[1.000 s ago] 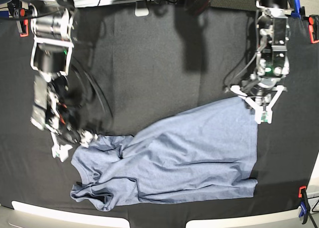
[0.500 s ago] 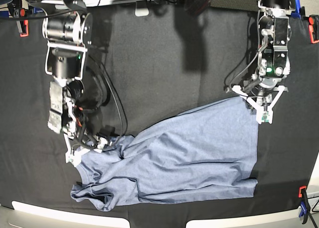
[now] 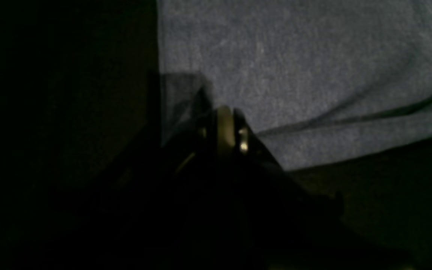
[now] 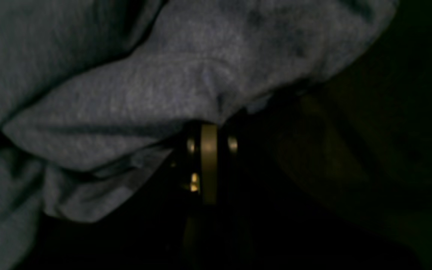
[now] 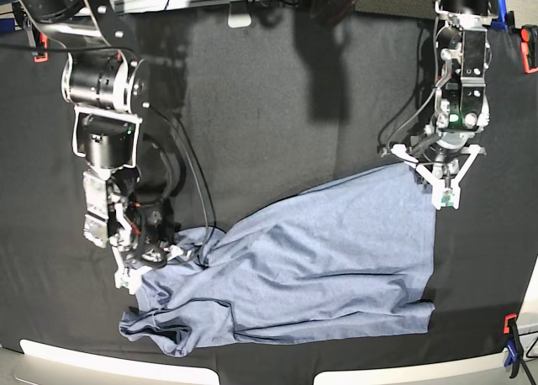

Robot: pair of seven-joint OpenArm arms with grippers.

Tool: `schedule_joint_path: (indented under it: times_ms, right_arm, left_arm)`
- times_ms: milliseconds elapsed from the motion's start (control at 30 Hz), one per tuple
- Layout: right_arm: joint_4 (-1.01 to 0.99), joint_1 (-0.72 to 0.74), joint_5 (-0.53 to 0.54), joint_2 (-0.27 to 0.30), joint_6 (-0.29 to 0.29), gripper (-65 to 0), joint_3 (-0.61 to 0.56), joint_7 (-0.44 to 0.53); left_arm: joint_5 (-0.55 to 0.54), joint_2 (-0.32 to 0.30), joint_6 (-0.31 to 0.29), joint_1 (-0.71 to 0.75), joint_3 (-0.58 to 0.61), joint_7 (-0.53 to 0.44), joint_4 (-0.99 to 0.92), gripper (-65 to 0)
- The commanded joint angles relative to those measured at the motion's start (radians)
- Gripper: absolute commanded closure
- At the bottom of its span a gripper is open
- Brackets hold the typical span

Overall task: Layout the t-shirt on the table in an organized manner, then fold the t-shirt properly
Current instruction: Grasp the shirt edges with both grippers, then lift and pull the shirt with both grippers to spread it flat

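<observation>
- T-shirt [image 5: 294, 276] lay rumpled on the dark surface [image 5: 252, 108], spread across the lower middle of the base view, from about 8 o'clock round to 3 o'clock, with its plain blue-grey side up and no lettering showing.
- Left tool [image 5: 443, 186] sat at the shirt's 2 o'clock corner; its jaws were closed, and in its wrist view the cloth edge [image 3: 294, 75] ran right up to the tips, so it looked pinched there.
- Right tool [image 5: 145, 255] was down at the bunched 9 o'clock end; its wrist view showed the jaws closed with a fold of cloth [image 4: 144, 105] heaped against the tips, which I read as a grip on the shirt.
- Step in hand, as I judged it: the laying-out, not the folding. Both ends seemed taken, yet the 9 o'clock end was crumpled and a flap was doubled over near 7 o'clock.
- Next move would call for lifting both ends slightly and drawing them apart, right tool toward 9 o'clock, left toward 3 o'clock, evenly, so the creases pulled out without either pinch slipping.
- Whether the right tool held one layer or several could not be told.
</observation>
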Motion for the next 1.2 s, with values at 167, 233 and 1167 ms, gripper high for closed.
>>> schedule_joint_path:
  times_ms: [167,233,1167]
  right_arm:
    - [0.352,-0.106,-0.063,0.014,0.002,0.0,-0.001,-0.192]
    - [0.512,-0.188,-0.061,0.026,0.008,0.0,-0.001,-0.222]
    - [1.571,-1.162,0.090,0.250,0.098,0.0,0.413,-0.367]
  left_arm:
    - [0.002,-0.009,0.001,-0.013,-0.004,-0.012,0.057,0.0]
    - [0.002,-0.009,0.000,-0.008,-0.004,0.008,0.088,0.0]
    - [0.063,-0.156,0.039,0.430,-0.103,0.126,0.570,0.0]
